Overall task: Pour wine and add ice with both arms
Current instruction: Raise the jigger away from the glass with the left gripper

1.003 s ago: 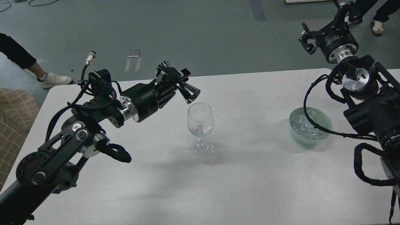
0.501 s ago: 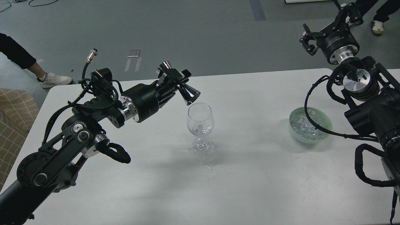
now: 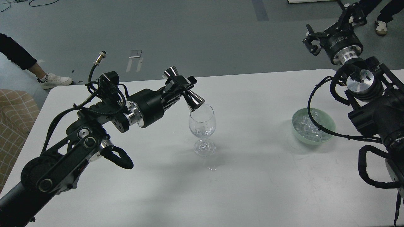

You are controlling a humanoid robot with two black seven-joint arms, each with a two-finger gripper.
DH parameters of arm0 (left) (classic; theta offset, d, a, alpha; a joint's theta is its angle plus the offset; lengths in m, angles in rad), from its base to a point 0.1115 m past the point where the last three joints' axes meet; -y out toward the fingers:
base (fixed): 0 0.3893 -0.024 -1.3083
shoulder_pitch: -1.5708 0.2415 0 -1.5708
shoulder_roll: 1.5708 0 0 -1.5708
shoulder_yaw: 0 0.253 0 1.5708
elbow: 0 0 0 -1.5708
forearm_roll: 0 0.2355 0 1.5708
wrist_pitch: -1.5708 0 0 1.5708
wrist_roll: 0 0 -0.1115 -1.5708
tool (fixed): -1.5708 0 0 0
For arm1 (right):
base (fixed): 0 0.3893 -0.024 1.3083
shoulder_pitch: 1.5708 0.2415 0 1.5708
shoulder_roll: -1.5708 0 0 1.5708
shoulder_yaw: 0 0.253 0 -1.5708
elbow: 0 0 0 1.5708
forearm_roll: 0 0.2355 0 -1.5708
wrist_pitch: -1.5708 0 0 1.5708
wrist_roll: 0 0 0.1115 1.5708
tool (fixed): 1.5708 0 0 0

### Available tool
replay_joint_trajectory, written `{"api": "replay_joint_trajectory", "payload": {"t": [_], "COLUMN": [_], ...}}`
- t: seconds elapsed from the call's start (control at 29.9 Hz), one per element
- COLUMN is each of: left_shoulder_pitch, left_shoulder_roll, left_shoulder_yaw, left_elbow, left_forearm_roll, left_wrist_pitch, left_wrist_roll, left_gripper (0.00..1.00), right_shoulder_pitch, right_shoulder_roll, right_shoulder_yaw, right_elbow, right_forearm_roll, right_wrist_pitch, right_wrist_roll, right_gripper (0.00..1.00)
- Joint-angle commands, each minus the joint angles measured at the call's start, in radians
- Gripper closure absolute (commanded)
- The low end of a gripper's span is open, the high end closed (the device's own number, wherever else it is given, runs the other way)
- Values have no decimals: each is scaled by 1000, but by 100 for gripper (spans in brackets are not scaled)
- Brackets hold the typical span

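Observation:
A clear wine glass (image 3: 202, 124) stands upright near the middle of the white table (image 3: 252, 176), with a little clear content at the bottom of its bowl. My left gripper (image 3: 182, 85) is shut on a shiny silver double-cone jigger (image 3: 186, 92), tilted with its wide mouth down at the glass's left rim. A pale green bowl (image 3: 328, 124) at the right holds a heap of clear ice (image 3: 307, 126). My right gripper (image 3: 328, 26) is raised beyond the table's far right edge, its fingers spread and holding nothing.
My right arm's cable (image 3: 318, 126) loops over the green bowl. People's feet show on the grey floor at far left (image 3: 53, 80) and top right (image 3: 381, 26). A checked cushion (image 3: 12, 116) lies beside the table's left edge.
My left gripper has moved right and a little down, and tipped the jigger's mouth down onto the glass's rim. The right arm has barely moved.

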Motion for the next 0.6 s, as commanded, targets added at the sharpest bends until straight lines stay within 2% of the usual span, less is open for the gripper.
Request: {"api": "replay_joint_trajectory", "payload": {"t": [0.0, 0.5, 0.57], "left_shoulder_pitch": [-2, -3, -2], "left_shoulder_roll": [-1, 12, 4], "left_shoulder_yaw": [0, -57, -92], "left_elbow": [-4, -4, -4], "left_forearm_roll": [25, -39, -163], "left_wrist_pitch": [0, 0, 12], "left_wrist_roll": [0, 14, 38], "left_gripper": [100, 100, 100], "right_shoulder_pitch": [0, -1, 0], "right_shoulder_roll": [0, 0, 0], "right_shoulder_yaw": [1, -1, -1], "right_elbow": [0, 0, 1], "right_forearm_roll": [0, 0, 0], "right_wrist_pitch": [0, 0, 0], "right_wrist_roll": [0, 0, 0], "right_gripper": [0, 0, 0]}}
